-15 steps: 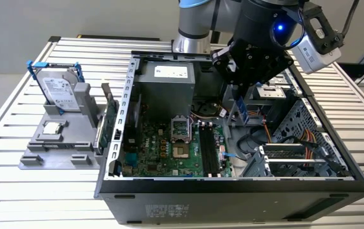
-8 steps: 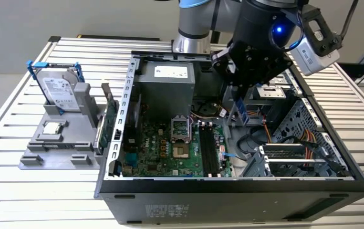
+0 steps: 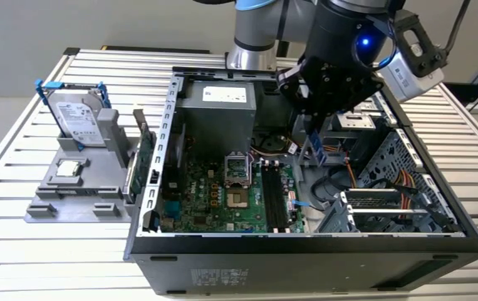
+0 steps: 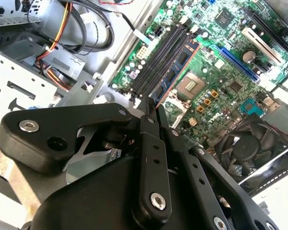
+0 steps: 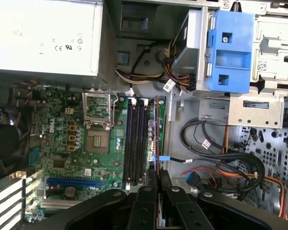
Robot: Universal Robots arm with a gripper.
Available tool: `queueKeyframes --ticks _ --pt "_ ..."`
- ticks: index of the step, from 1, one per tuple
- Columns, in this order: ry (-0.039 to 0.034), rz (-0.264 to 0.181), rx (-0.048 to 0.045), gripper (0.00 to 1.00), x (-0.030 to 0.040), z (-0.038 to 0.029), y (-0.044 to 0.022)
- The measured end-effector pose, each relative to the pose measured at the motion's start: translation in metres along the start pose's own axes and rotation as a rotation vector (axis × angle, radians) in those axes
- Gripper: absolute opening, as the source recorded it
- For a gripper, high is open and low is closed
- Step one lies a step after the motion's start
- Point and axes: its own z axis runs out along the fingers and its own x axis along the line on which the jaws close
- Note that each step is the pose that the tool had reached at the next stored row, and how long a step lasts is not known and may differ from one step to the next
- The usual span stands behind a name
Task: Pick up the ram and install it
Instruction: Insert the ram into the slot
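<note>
exterior view: a hard drive point(image 3: 80, 119) is seen at nine o'clock of the case point(image 3: 306, 248); in the second wrist view, fingers point(image 4: 150, 129) are clamped on the ram point(image 4: 175, 72).

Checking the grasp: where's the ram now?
In the exterior view, right of centre, the ram hangs clamped in the gripper above the motherboard's memory slots.

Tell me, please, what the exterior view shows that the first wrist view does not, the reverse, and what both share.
Exterior view's own: the silver hard drive in a blue-trimmed frame and the green expansion card, standing outside the black computer case at the exterior view's left. First wrist view's own: the blue plastic drive bracket. Shared: the green motherboard, its black memory slots, and the tool shut on the long, narrow dark ram stick.
</note>
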Motion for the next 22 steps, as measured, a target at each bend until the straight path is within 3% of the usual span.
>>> queueKeyframes --ticks 22 --pt "-0.0003 0.007 0.0001 0.00 0.0002 0.0067 -0.0002"
